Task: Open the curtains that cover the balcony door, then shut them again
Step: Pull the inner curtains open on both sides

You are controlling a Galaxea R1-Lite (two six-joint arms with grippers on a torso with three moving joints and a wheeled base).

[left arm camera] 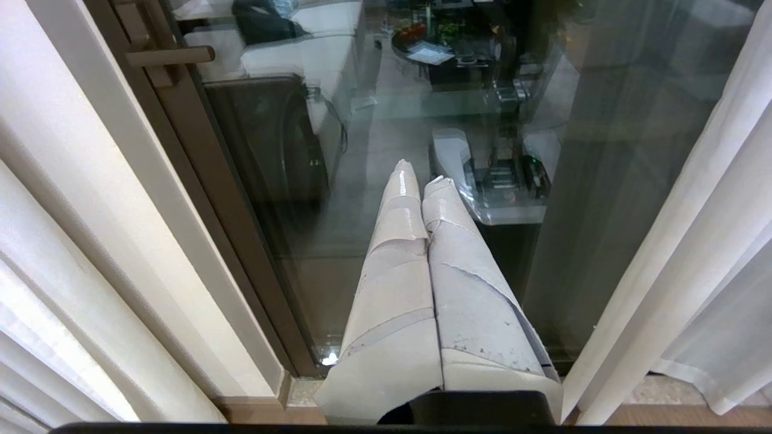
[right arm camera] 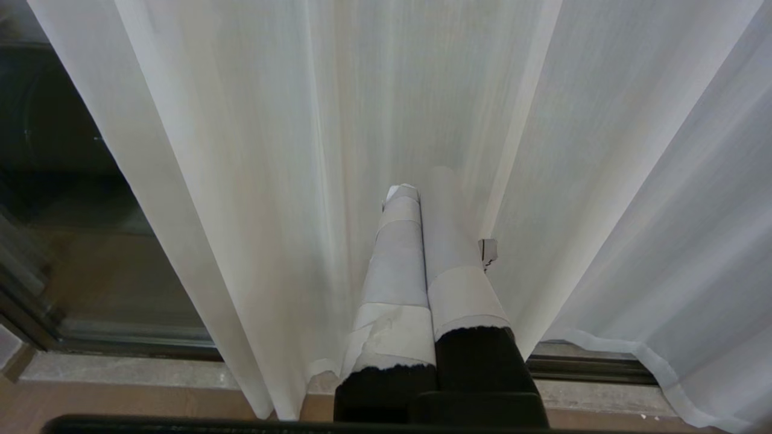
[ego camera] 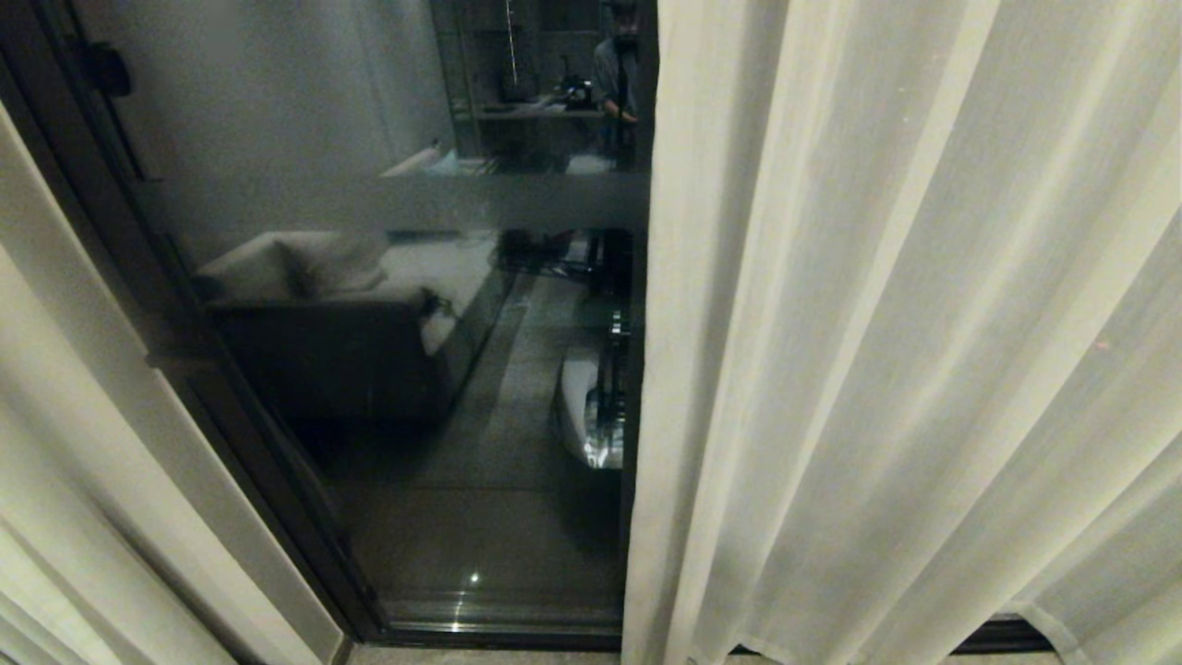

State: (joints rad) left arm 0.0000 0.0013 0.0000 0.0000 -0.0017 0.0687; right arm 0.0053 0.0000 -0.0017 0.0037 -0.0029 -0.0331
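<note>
A sheer off-white curtain hangs in pleats over the right half of the balcony door, whose dark-framed glass is bare on the left and crossed by a frosted band. A thicker cream curtain is bunched at the far left. Neither arm shows in the head view. My left gripper, wrapped in pale tape, is shut and empty, pointing at the bare glass. My right gripper is shut too, close in front of the sheer curtain; contact with the cloth cannot be told.
The glass reflects the room behind me: a sofa, a shelf and a person. The dark door frame runs down the left, with a handle. A stone sill lies under the door.
</note>
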